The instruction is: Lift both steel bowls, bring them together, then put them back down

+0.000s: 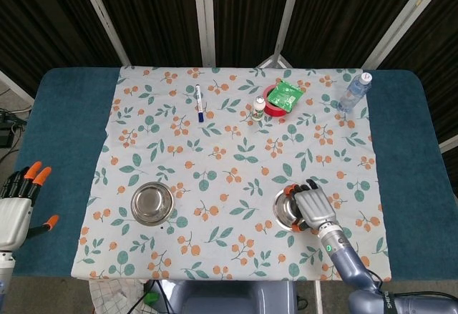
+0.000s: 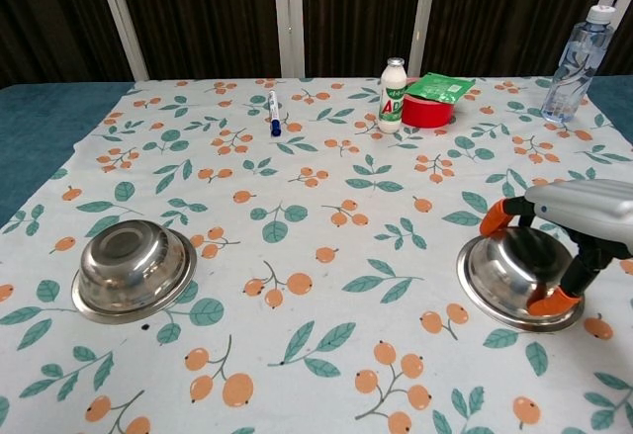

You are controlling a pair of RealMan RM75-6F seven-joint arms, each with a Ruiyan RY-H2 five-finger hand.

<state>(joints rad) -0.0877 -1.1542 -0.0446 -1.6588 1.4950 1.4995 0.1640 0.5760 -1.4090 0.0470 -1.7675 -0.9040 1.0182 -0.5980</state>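
Observation:
Two steel bowls stand on the flowered cloth. The left bowl [image 1: 151,203] [image 2: 132,268] sits alone at the near left. My right hand [image 1: 315,205] [image 2: 579,217] lies over the right bowl [image 1: 288,210] [image 2: 509,271], its orange fingertips [image 2: 492,218] clasping the far and near rim. That bowl's rim still looks to be on the cloth. My left hand [image 1: 16,207] hovers off the cloth's left edge over the blue table, fingers spread and holding nothing, well left of the left bowl. The chest view does not show it.
Along the far side of the cloth lie a blue pen [image 1: 199,103] [image 2: 274,112], a small white bottle [image 1: 258,107] [image 2: 394,95], a red tape roll [image 2: 424,112] under a green packet [image 1: 285,94], and a water bottle [image 1: 354,91] [image 2: 574,64] at the far right.

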